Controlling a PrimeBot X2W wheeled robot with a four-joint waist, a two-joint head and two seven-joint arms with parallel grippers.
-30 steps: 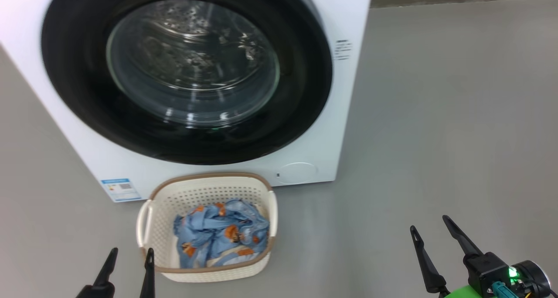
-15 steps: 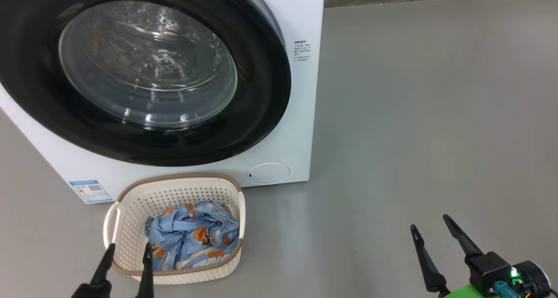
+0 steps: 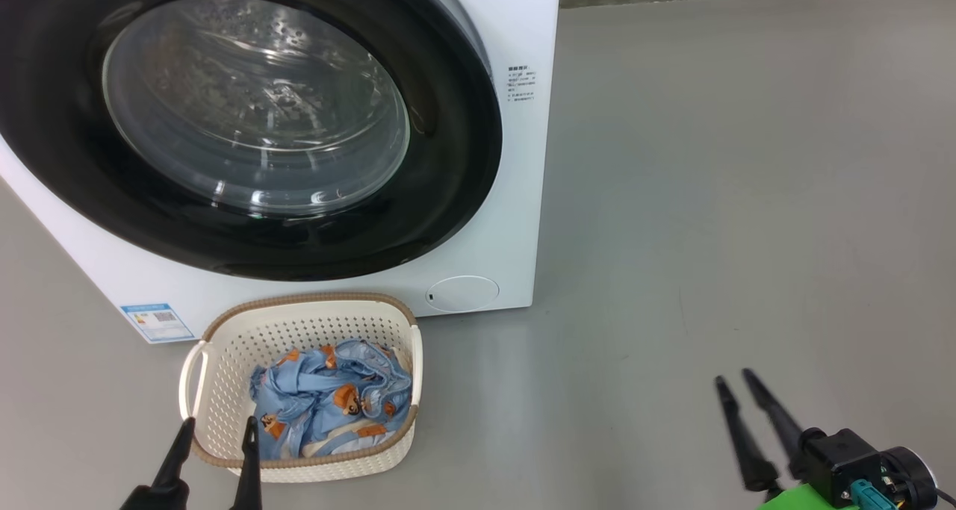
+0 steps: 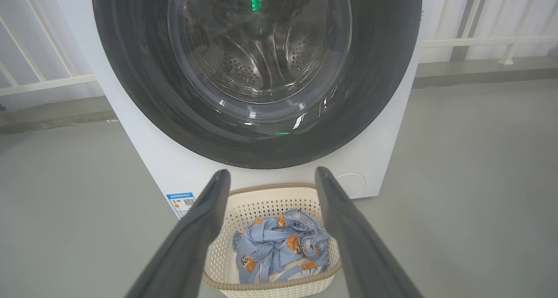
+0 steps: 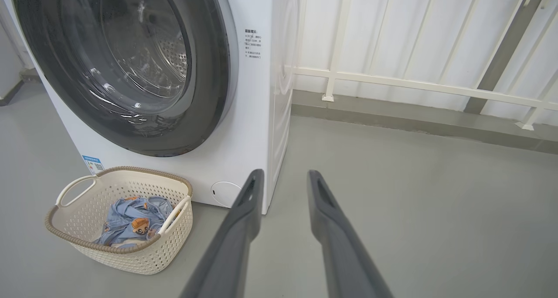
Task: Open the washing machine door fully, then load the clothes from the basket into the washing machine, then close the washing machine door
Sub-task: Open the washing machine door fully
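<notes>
We held our left gripper wide open, the basket with clothes just beyond its jaws. Our right gripper stood part-open and empty, and the door was shut.

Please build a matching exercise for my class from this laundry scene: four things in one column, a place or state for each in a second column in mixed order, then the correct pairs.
Column A
1. washing machine door
2. clothes
3. basket
4. left gripper

Column B
a. open, holding nothing
b. standing on the floor in front of the washing machine
c. shut
d. heaped inside the basket

Pairs: 1-c; 2-d; 3-b; 4-a
</notes>
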